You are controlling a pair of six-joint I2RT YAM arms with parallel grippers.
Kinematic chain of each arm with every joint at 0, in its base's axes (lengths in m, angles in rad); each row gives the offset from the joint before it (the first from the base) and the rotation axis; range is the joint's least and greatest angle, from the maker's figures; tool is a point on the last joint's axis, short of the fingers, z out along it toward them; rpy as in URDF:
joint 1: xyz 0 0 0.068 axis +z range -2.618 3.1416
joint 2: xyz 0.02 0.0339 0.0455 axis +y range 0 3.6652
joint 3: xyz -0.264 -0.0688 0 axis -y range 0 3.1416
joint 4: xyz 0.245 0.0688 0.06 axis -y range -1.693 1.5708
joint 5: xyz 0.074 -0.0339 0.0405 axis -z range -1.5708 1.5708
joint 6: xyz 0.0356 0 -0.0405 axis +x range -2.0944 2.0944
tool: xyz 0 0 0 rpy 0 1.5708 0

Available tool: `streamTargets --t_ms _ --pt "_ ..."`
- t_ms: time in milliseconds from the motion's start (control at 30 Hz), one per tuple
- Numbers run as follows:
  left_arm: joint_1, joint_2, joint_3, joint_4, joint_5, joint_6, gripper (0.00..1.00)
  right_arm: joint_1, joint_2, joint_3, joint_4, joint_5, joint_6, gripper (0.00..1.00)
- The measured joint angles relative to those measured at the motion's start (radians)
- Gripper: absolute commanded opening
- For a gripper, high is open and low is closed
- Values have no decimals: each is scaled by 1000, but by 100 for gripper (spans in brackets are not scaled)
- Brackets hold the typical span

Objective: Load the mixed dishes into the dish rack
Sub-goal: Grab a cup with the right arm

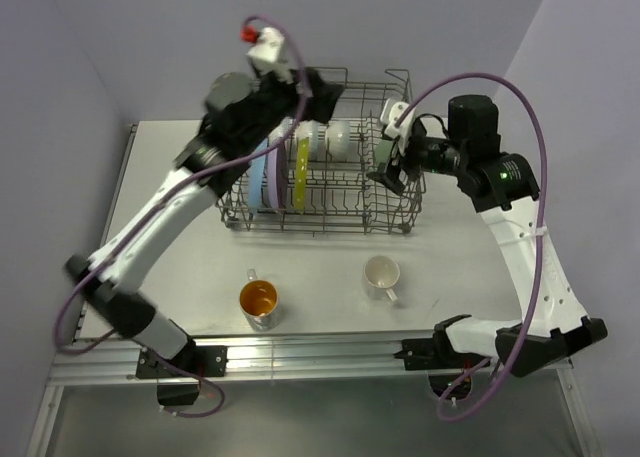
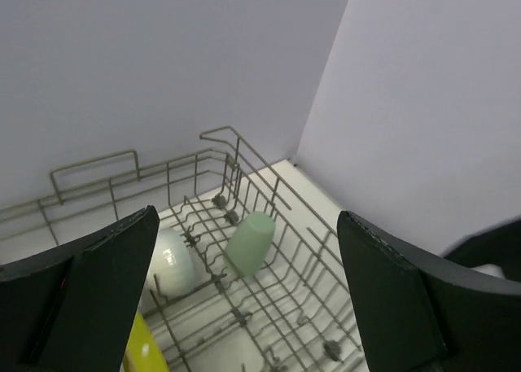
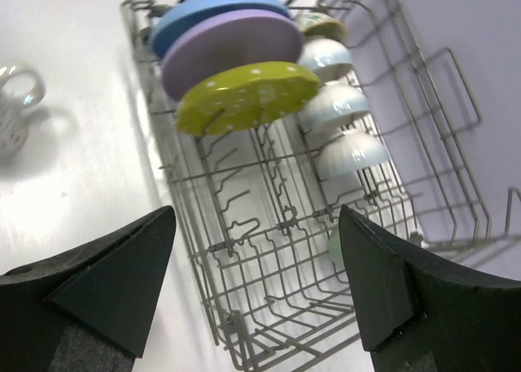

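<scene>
Two pieces sit outside the grey wire dish rack (image 1: pixel 320 227) at the far edge of the bench (image 1: pixel 450 252): an orange-inside metal cup (image 1: pixel 258 299) and a white mug (image 1: pixel 381 274), both toward the near edge. The left gripper (image 2: pixel 247 217) and right gripper (image 3: pixel 256 213) hover over the rack, fingers spread wide and empty, so next an arm likely must reach nearward for a cup.

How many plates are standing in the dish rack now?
3. They stand on edge side by side at the left end of the dish rack: the blue plate outermost, the lavender plate next, the yellow-green plate innermost. The left arm may hide others.
</scene>
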Motion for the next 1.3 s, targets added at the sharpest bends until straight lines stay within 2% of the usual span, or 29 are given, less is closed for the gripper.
streamTargets --t_ms 200,333,433,600,733,967,1233,1300 --pt "9 -507 -414 -40 -42 -105 97 135 -50 -25 -185 -30 -166 86" --pt "11 -737 -612 -58 -66 -197 94 270 -162 -225 -286 -39 -254 84" --pt "11 -847 -727 -89 -89 -267 93 318 -261 -402 -348 -36 -313 82" --pt "11 -923 -819 -163 -103 -357 93 342 -427 -644 -386 -20 -426 81" --pt "11 -967 -864 -193 -105 -397 93 406 -513 -778 -374 45 -437 77" --pt "11 -1017 -875 -207 -110 -430 93 417 -464 -852 -209 162 -359 73" --pt "11 -1021 -882 -213 -121 -434 93 421 -410 -887 -68 220 -237 55" --pt "11 -1021 -883 -216 -125 -434 93 427 -410 -905 -43 227 -202 54"
